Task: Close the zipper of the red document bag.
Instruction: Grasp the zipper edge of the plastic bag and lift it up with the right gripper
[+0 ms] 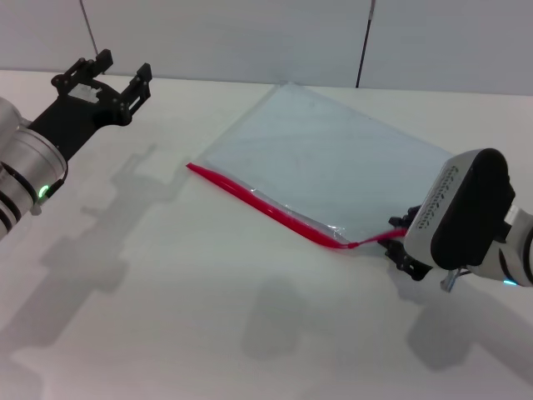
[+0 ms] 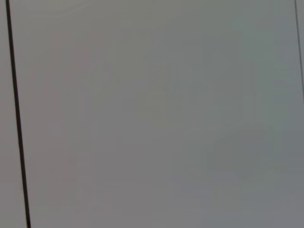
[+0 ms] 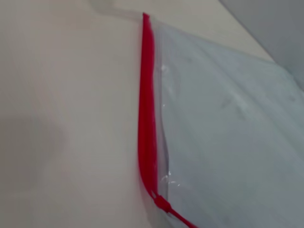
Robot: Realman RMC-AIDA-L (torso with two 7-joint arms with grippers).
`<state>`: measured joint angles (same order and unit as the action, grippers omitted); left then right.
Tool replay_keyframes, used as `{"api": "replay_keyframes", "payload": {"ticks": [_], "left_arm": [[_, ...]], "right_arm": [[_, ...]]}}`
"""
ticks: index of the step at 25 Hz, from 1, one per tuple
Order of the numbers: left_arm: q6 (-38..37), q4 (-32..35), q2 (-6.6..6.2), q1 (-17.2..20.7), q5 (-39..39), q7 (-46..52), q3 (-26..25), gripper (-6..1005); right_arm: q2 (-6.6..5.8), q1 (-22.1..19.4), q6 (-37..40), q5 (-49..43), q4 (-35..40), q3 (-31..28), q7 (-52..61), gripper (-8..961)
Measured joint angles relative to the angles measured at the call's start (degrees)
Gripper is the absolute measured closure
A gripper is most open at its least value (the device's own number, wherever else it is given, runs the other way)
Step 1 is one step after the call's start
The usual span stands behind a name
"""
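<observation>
**Operator:** Two arms up, only one at work. My right gripper (image 1: 403, 242) is low on the desk (image 1: 166, 317), right at the near end of the zipper (image 1: 266, 206). My left gripper (image 1: 112, 79) hangs off on the far side with its fingers apart, holding nothing, well away from the red document bag (image 1: 333, 158).

**Observer:** Is the right one actually clamped on the pull?

**Operator:** I cannot tell. From the head camera the wrist housing covers only part of the fingers, and the right wrist camera doesn't show them at all. What I do see there is a small red knot, likely the slider (image 3: 161, 203), at the end of the strip closest to the gripper, with a thin red tail running off toward it.

**Observer:** Which way does the strip run from there?

**Operator:** Straight away from the right gripper, along the bag's edge nearest me, toward the left arm's side. The whole length of it lies ahead of the gripper. The bag itself lies flat, spreading out from that edge toward the far side of the desk.

**Observer:** So the pull goes along that line?

**Operator:** That's my read. The travel should follow the strip's long axis toward its far end, and the right arm is plainly the nearer one. With nothing pinning the bag, I'd expect it could slide along with the pull.
</observation>
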<state>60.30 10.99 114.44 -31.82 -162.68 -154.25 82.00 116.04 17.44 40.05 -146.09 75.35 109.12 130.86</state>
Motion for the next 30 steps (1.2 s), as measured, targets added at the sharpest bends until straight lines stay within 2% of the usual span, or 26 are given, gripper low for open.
{"api": "replay_keyframes", "payload": {"ticks": [2, 8, 24, 27, 30], "left_arm": [[0.0, 0.0, 0.00, 0.0, 0.0, 0.0, 0.0, 379], [0.0, 0.0, -0.05, 0.0, 0.0, 0.0, 0.0, 381], [0.0, 0.0, -0.18, 0.1, 0.0, 0.0, 0.0, 385], [0.0, 0.0, -0.18, 0.0, 0.2, 0.1, 0.0, 385], [0.0, 0.0, -0.19, 0.0, 2.6, 1.1, 0.0, 386]], "right_arm": [[-0.01, 0.6, 1.0, 0.0, -0.6, 0.0, 0.0, 646], [-0.02, 1.7, 3.1, 0.0, -1.9, -0.6, 0.0, 715], [-0.01, 2.3, 4.1, -1.2, -1.7, -1.4, 0.9, 692], [-0.02, 2.2, 4.1, -1.8, -0.8, -1.4, 1.6, 784], [-0.01, 0.7, 4.1, -1.9, 2.6, -1.3, 1.7, 812]]}}
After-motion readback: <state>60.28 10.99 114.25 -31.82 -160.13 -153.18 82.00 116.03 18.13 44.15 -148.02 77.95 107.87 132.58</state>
